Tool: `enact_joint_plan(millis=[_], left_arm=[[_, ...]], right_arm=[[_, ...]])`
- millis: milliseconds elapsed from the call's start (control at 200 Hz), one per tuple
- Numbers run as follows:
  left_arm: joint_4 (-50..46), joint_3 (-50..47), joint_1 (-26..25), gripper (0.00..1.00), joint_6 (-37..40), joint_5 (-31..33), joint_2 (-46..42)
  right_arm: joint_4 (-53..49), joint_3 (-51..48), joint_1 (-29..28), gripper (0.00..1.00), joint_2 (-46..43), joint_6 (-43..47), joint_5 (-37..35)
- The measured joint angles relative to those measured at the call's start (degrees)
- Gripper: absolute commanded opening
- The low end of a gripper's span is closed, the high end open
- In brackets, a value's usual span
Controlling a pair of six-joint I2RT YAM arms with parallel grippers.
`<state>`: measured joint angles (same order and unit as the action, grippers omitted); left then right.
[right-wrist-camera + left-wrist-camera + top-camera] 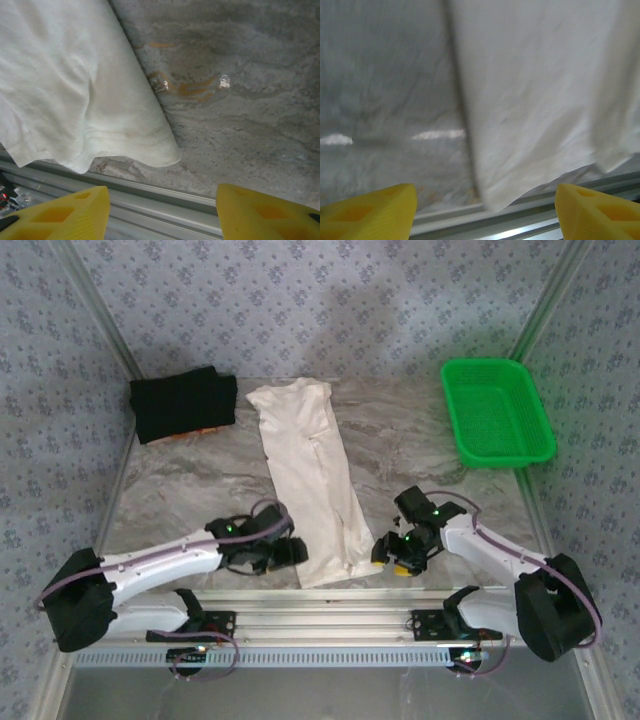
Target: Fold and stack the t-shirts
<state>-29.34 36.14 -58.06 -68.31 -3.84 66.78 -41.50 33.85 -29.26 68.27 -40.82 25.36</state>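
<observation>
Cream shirt [310, 480] folded long, left gripper [287, 552] and right gripper [392, 557] spread empty flanking its near hem, black shirt [183, 406] far-left.

**A:** Top view: even, diffuse light with only soft shadows under the arms. The black shirt [183, 403] is crushed to a flat blob, no fold detail.

**B:** Left wrist?

**A:** Blurry throughout. The cream shirt [535, 100] is a muted grey-white, with a thin shadow along its edge. Two glare streaks on the table [380, 90] at left.

**B:** Right wrist?

**A:** Sharper. Table grain is readable, with a couple of small specular spots.
</observation>
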Motion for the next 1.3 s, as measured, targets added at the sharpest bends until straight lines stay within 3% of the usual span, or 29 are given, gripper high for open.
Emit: enact_joint_plan(millis=[115, 445, 939, 1084, 1299], left_arm=[[1.3, -1.7, -3.5, 0.7, -4.0, 2.6, -0.7], [10.7, -1.8, -3.8, 0.63, -9.1, 3.5, 5.0], [9.4, 3.5, -7.3, 0.57, -13.7, 0.7, 15.6], [6.8, 5.2, -7.7, 0.48, -14.5, 1.4, 17.2], [4.5, 5.3, -7.7, 0.24, -15.8, 2.3, 17.3]], right_arm=[[1.1, -0.2, 0.8, 0.6, 0.1, 1.5, 0.6], [4.0, -1.4, 2.4, 0.59, 2.4, 3.0, 1.5], [4.3, -1.8, 4.0, 0.59, 5.0, 6.4, 2.7], [4.7, -1.8, 4.4, 0.59, 5.9, 6.9, 3.3], [5.3, -2.3, 4.4, 0.58, 5.3, 6.6, 3.9]])
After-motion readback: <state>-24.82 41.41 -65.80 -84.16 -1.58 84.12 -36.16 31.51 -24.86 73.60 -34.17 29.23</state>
